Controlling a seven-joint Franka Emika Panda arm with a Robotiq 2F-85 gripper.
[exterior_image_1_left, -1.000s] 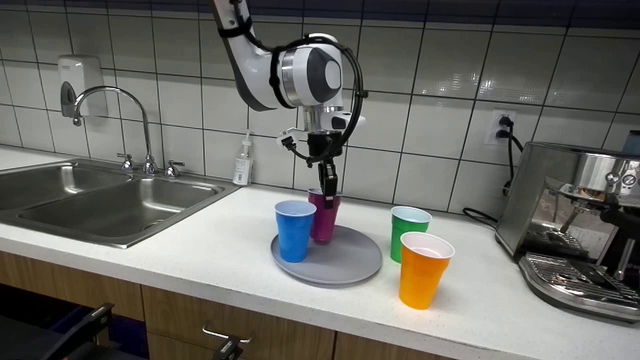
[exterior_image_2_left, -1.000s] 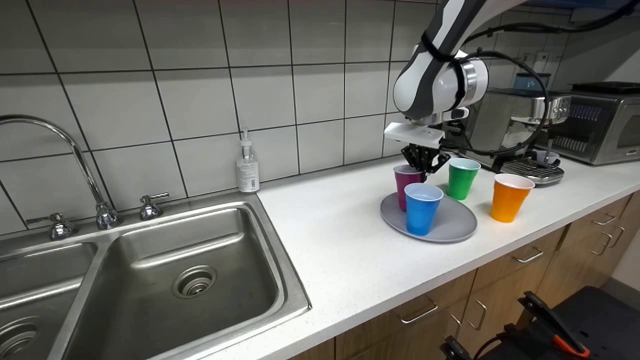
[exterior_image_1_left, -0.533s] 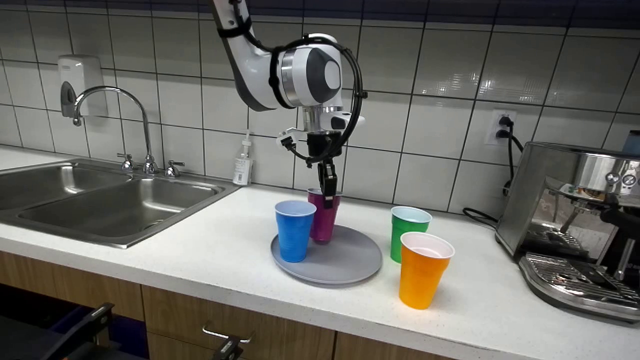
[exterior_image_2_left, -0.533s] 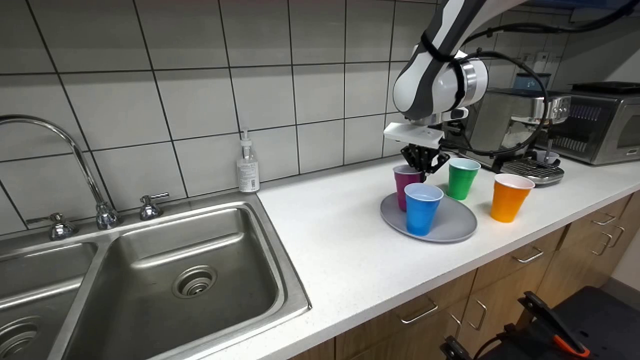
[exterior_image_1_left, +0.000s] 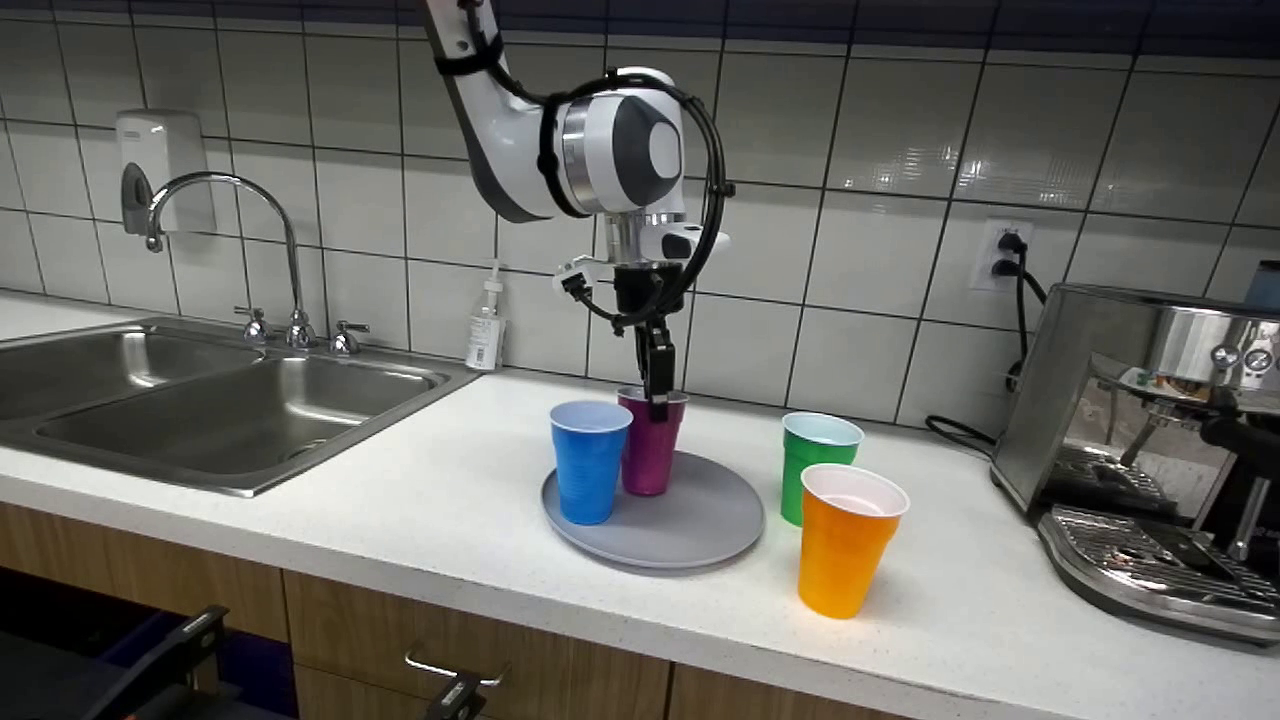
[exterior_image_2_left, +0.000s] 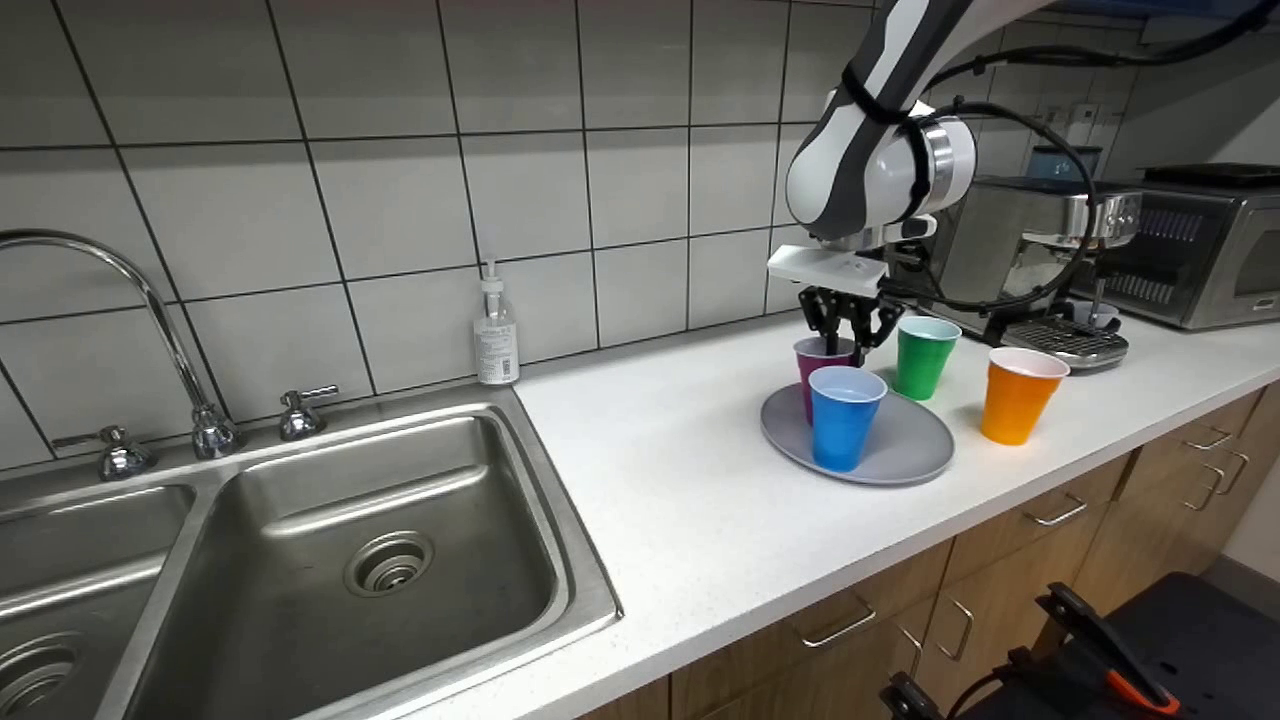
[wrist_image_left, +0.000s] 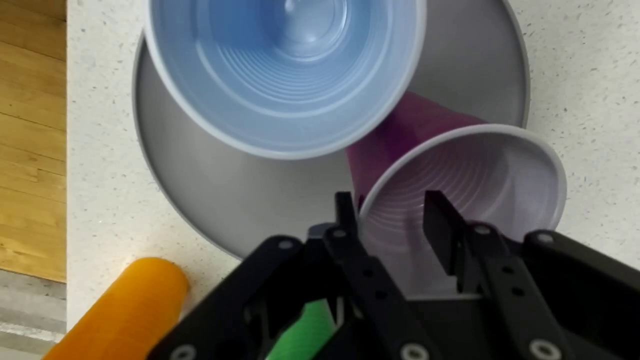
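My gripper (exterior_image_1_left: 657, 408) points down at the rim of the purple cup (exterior_image_1_left: 648, 458). In the wrist view its fingers (wrist_image_left: 388, 199) are apart, one inside the purple cup (wrist_image_left: 375, 145) and one outside, at its wall. In an exterior view, the fingers (exterior_image_2_left: 846, 352) also show parted. The purple cup stands on the grey plate (exterior_image_1_left: 700, 530), beside the blue cup (exterior_image_1_left: 588, 475). The blue cup (wrist_image_left: 300, 110) overlaps part of it in the wrist view. The green cup (exterior_image_1_left: 812, 465) and the orange cup (exterior_image_1_left: 845, 560) stand on the counter beside the plate.
A steel double sink (exterior_image_2_left: 590, 590) with a faucet (exterior_image_2_left: 130, 270) and a soap bottle (exterior_image_2_left: 496, 345) lie to one side. A coffee machine (exterior_image_1_left: 1130, 350) stands on the other side, with an oven (exterior_image_2_left: 1200, 250) beyond it. A tiled wall (exterior_image_1_left: 760, 340) rises behind the counter.
The gripper's fingers have opened, releasing the purple cup's wall. The purple cup has dropped slightly and settled on the plate. The arm has hardly moved.
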